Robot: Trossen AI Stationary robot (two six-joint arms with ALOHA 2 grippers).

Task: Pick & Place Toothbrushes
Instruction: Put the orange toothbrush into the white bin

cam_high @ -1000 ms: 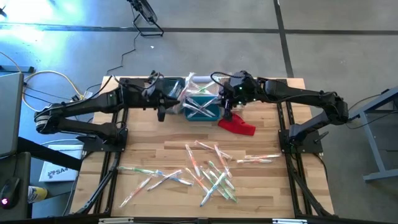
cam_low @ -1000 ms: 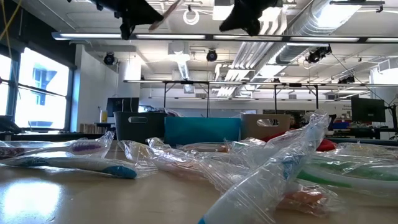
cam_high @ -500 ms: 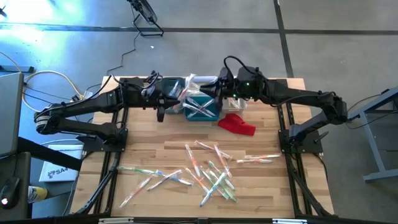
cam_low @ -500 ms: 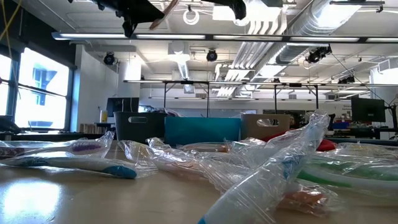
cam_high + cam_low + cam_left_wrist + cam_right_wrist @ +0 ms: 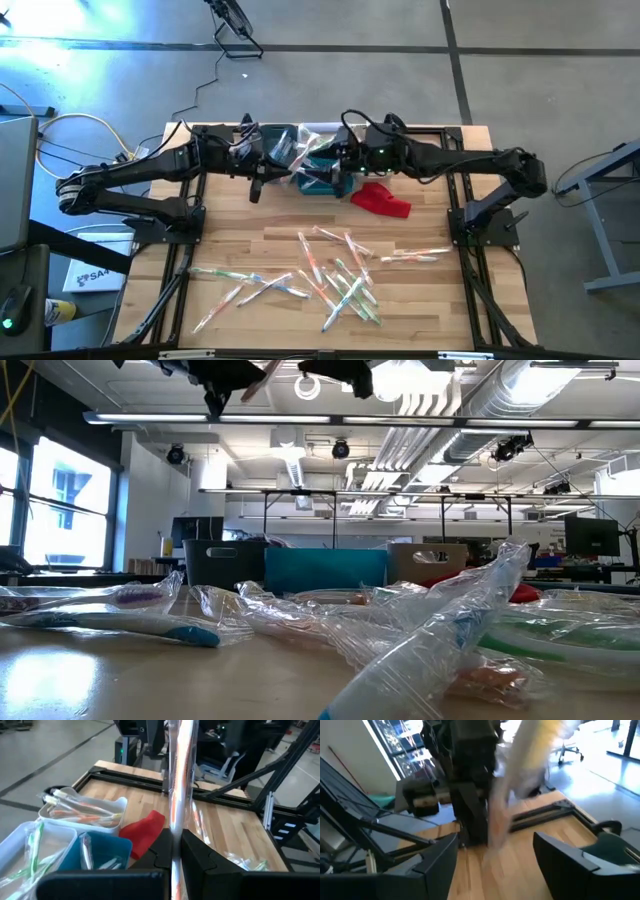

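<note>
left wrist view, left gripper [image 5: 172, 851] clenched on orange toothbrush [image 5: 179, 780], wrapped brushes in white bin [image 5: 107, 822], right gripper [image 5: 495, 851] released

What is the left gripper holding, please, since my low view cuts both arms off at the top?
Observer: The left gripper is shut on a wrapped orange toothbrush.
Operator: Thank you. Where is the right gripper?
Observer: The right gripper is open, facing the left one over the teal bin at the table's far side.
Operator: Is anything in the bins?
Observer: The white bin beside the red cloth holds orange toothbrushes.
</note>
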